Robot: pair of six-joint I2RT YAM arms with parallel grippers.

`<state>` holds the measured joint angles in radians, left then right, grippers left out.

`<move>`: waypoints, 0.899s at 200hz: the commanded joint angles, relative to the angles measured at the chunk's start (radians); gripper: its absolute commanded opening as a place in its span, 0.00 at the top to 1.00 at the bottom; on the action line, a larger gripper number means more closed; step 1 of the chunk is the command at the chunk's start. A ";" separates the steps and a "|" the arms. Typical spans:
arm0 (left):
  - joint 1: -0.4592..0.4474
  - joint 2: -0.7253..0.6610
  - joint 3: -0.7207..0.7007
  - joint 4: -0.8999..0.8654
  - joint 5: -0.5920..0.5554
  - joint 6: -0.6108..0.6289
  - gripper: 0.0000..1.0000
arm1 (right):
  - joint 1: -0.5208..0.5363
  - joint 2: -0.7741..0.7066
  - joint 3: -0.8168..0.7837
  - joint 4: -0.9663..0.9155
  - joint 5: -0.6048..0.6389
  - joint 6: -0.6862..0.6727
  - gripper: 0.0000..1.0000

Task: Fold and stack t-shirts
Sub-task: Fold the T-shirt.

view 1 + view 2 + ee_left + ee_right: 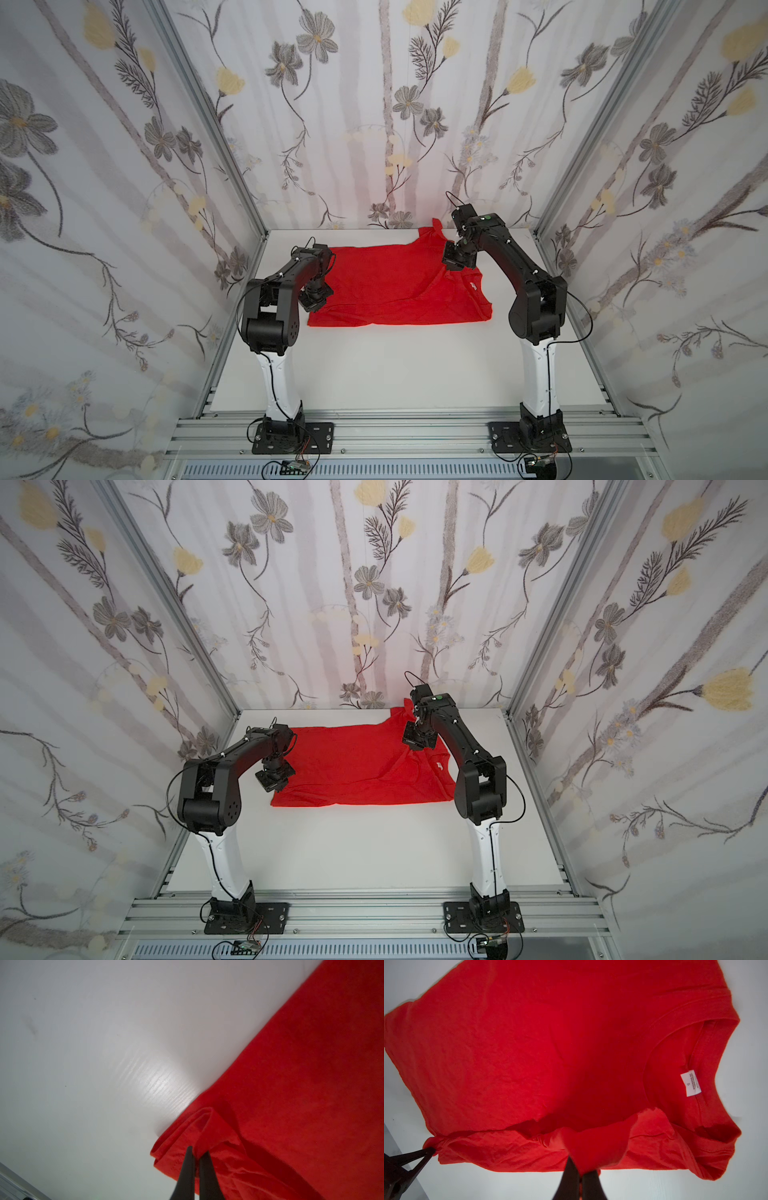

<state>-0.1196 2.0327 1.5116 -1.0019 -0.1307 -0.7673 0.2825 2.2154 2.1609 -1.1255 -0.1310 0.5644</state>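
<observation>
One bright red t-shirt (399,286) (357,766) lies spread across the far half of the white table (395,365), neck to the right, with its white neck label (473,285) (690,1084) showing. At the shirt's left end, my left gripper (318,302) (198,1151) is shut on a bunched fold of the hem. My right gripper (457,262) (580,1167) is shut on the shirt's near-side sleeve, and the cloth there is lifted and rolled over. In the right wrist view the left gripper's fingertips (428,1151) pinch the shirt's corner.
Floral cloth walls on aluminium posts (552,216) close in the left, right and back. A metal rail (395,432) carrying both arm bases runs along the front. Bare white tabletop lies between the shirt's near edge and the rail.
</observation>
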 commanded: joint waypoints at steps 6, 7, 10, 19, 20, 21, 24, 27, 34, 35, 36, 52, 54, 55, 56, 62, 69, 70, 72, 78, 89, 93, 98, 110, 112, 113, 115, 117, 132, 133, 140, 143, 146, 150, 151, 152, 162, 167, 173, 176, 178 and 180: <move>0.003 0.010 0.019 -0.021 -0.036 -0.025 1.00 | 0.000 0.040 0.043 -0.005 -0.002 -0.015 1.00; 0.002 0.010 0.019 -0.020 -0.038 -0.027 1.00 | 0.000 0.042 0.044 -0.005 -0.002 -0.014 1.00; 0.003 0.007 0.017 -0.020 -0.041 -0.032 1.00 | 0.001 0.047 0.047 -0.006 -0.004 -0.014 1.00; 0.003 -0.002 0.010 -0.019 -0.056 -0.049 1.00 | 0.000 0.064 0.061 -0.006 -0.009 -0.013 1.00; 0.003 -0.003 0.009 -0.020 -0.059 -0.051 1.00 | 0.001 0.067 0.062 -0.005 -0.009 -0.013 1.00; 0.003 -0.004 0.009 -0.021 -0.061 -0.054 1.00 | 0.001 0.068 0.064 -0.005 -0.009 -0.012 1.00; 0.003 -0.008 0.009 -0.026 -0.073 -0.063 1.00 | 0.001 0.073 0.067 -0.006 -0.007 -0.011 1.00; 0.003 -0.012 0.006 -0.030 -0.084 -0.070 1.00 | 0.001 0.076 0.069 -0.006 -0.004 -0.010 1.00; 0.004 -0.023 -0.002 -0.031 -0.102 -0.084 1.00 | 0.001 0.084 0.076 -0.005 0.003 -0.007 1.00; 0.005 -0.024 -0.004 -0.031 -0.103 -0.086 1.00 | 0.001 0.085 0.078 -0.005 0.003 -0.007 1.00; 0.005 -0.025 -0.004 -0.030 -0.104 -0.086 1.00 | 0.001 0.086 0.079 -0.006 0.004 -0.007 1.00; 0.011 -0.026 -0.010 -0.035 -0.098 -0.096 1.00 | 0.001 0.114 0.117 -0.005 0.008 -0.011 1.00; 0.011 -0.025 -0.010 -0.036 -0.095 -0.095 1.00 | 0.001 0.119 0.122 -0.005 0.006 -0.012 1.00; 0.012 -0.023 -0.010 -0.036 -0.093 -0.095 1.00 | 0.001 0.121 0.125 -0.005 0.006 -0.013 1.00; 0.012 -0.023 -0.010 -0.038 -0.093 -0.095 1.00 | 0.001 0.123 0.128 -0.005 0.005 -0.013 1.00; 0.012 -0.014 -0.007 -0.042 -0.091 -0.095 1.00 | 0.001 0.138 0.142 -0.004 0.002 -0.015 1.00; 0.011 -0.008 -0.007 -0.041 -0.083 -0.093 1.00 | 0.002 0.156 0.165 -0.006 -0.002 -0.019 1.00; 0.012 -0.008 -0.007 -0.039 -0.082 -0.093 1.00 | 0.002 0.157 0.168 -0.006 -0.002 -0.019 1.00; 0.012 -0.007 -0.008 -0.037 -0.078 -0.092 1.00 | 0.003 0.162 0.171 -0.006 -0.002 -0.019 1.00; 0.012 -0.005 -0.014 -0.029 -0.069 -0.092 1.00 | 0.003 0.173 0.182 -0.005 -0.005 -0.020 1.00; 0.012 -0.011 -0.023 -0.021 -0.058 -0.097 0.88 | 0.002 0.197 0.203 -0.005 -0.009 -0.024 1.00; 0.012 -0.014 -0.028 -0.016 -0.056 -0.099 0.82 | 0.002 0.205 0.209 -0.004 -0.009 -0.025 1.00; 0.013 -0.022 -0.035 -0.010 -0.052 -0.100 0.71 | 0.000 0.217 0.219 -0.003 -0.015 -0.025 0.94; 0.012 -0.042 -0.043 -0.005 -0.054 -0.105 0.43 | -0.005 0.255 0.251 -0.004 -0.037 -0.025 0.77; 0.012 -0.045 -0.043 -0.004 -0.055 -0.106 0.39 | -0.006 0.261 0.257 -0.004 -0.041 -0.024 0.74; 0.012 -0.048 -0.044 -0.004 -0.055 -0.107 0.37 | -0.007 0.264 0.260 -0.005 -0.043 -0.024 0.73; 0.012 -0.051 -0.045 -0.004 -0.056 -0.107 0.33 | -0.010 0.270 0.265 -0.003 -0.048 -0.023 0.69; 0.012 -0.056 -0.045 -0.002 -0.057 -0.107 0.30 | -0.012 0.275 0.272 -0.003 -0.053 -0.023 0.64; 0.012 -0.090 -0.043 -0.004 -0.067 -0.112 0.15 | -0.029 0.323 0.331 -0.004 -0.087 -0.013 0.39; 0.013 -0.092 -0.042 -0.006 -0.068 -0.112 0.15 | -0.030 0.324 0.333 -0.004 -0.090 -0.012 0.38; 0.013 -0.105 -0.036 -0.014 -0.076 -0.117 0.13 | -0.041 0.337 0.361 -0.005 -0.108 -0.008 0.28; 0.013 -0.113 -0.034 -0.021 -0.080 -0.122 0.11 | -0.043 0.341 0.371 -0.004 -0.115 -0.006 0.25; 0.014 -0.120 -0.033 -0.026 -0.086 -0.128 0.10 | -0.046 0.345 0.378 -0.004 -0.121 -0.005 0.20; 0.016 -0.132 -0.034 -0.032 -0.089 -0.136 0.07 | -0.051 0.346 0.391 -0.006 -0.126 -0.003 0.08; 0.016 -0.135 -0.035 -0.033 -0.089 -0.138 0.07 | -0.051 0.346 0.391 -0.006 -0.126 -0.003 0.08; 0.017 -0.137 -0.035 -0.032 -0.089 -0.138 0.06 | -0.052 0.346 0.392 -0.005 -0.126 -0.002 0.04; 0.022 -0.168 -0.050 -0.031 -0.083 -0.159 0.05 | -0.061 0.335 0.400 -0.005 -0.131 -0.003 0.00; 0.024 -0.188 -0.051 -0.030 -0.086 -0.173 0.04 | -0.066 0.327 0.402 -0.004 -0.135 -0.005 0.00; 0.027 -0.213 -0.092 -0.025 -0.086 -0.186 0.04 | -0.070 0.315 0.402 -0.004 -0.141 -0.010 0.00; 0.029 -0.224 -0.105 -0.021 -0.084 -0.194 0.04 | -0.071 0.309 0.402 -0.004 -0.145 -0.014 0.00; 0.029 -0.236 -0.112 -0.016 -0.081 -0.198 0.04 | -0.072 0.304 0.402 -0.004 -0.148 -0.017 0.00; 0.030 -0.247 -0.122 -0.012 -0.080 -0.203 0.04 | -0.073 0.299 0.401 -0.005 -0.150 -0.019 0.00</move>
<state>-0.0990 1.8633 1.4475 -0.9981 -0.1940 -0.8997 0.2169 2.5511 2.5500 -1.1244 -0.2291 0.5564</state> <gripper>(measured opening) 0.960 0.999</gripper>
